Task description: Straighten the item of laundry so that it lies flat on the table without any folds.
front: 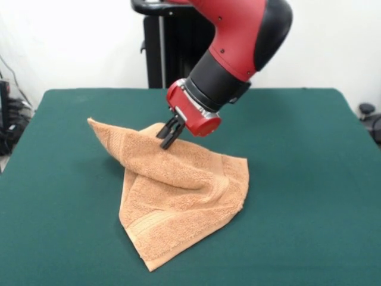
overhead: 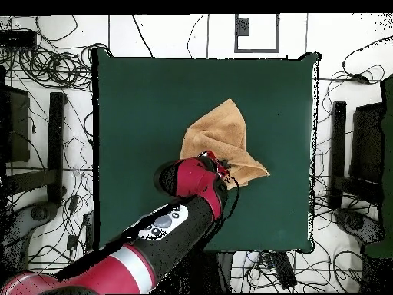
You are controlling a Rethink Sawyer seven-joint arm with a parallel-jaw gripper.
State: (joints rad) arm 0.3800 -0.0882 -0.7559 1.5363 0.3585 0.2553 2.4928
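While its raised corner juts left, the towel (front: 178, 190) lies folded mid-table (front: 303, 179), its long axis falling toward the camera; the gripper (front: 169, 134), fingers pinched on the fold's ridge, stands at its upper right.

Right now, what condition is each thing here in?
towel: crumpled and folded over itself, one part lifted off the table.
gripper: shut on a fold of the towel.
table: green cloth, flat, mostly uncovered.
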